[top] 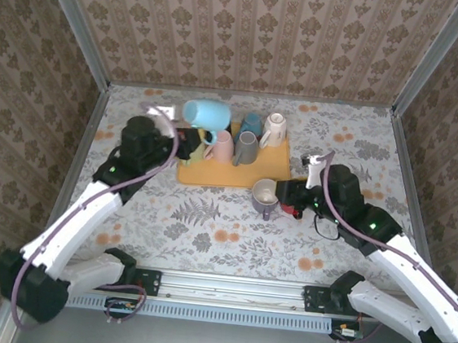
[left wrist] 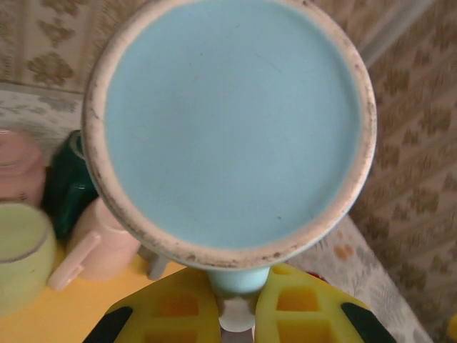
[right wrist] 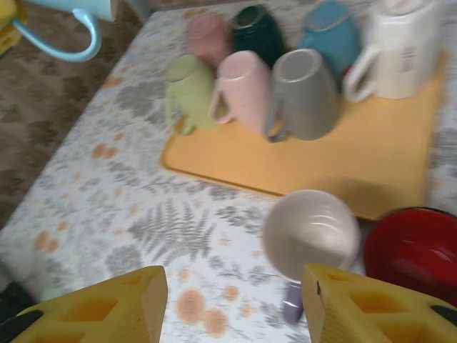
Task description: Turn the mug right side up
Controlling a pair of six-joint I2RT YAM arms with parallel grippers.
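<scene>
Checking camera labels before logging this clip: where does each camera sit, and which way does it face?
Top external: above and behind the arm bases, looking down on the table; both arms, the left hand and the right hand show.
Left wrist: on the left arm, facing the base of the held light blue mug; its fingers clamp the handle.
Right wrist: high over the table, facing the tray and an upright mug; its fingers stand apart.
Shared: top and right wrist both see tray and upright mug.

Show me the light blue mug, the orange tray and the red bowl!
light blue mug (top: 206, 113): top external view, side wall.
orange tray (right wrist: 335, 153): right wrist view, bare surface.
red bowl (right wrist: 414, 246): right wrist view, inner wall.
</scene>
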